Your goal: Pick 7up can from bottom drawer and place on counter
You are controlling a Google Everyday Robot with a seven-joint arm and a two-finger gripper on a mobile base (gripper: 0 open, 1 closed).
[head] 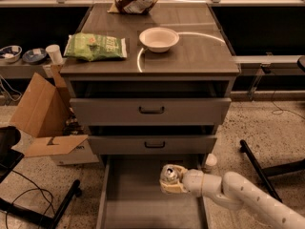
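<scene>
Hand: closed round the 7up can, over the bottom drawer, right of its middle
Can: long axis roughly upright, silver top showing; whether it is off the floor I can't tell
Way out: table lies at 12 o'clock, past the jutting upper drawers
Open room: bare top at 1 o'clock, right of the white bowl

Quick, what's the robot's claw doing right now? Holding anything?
The claw is closed, holding the 7up can over the bottom drawer.
</scene>
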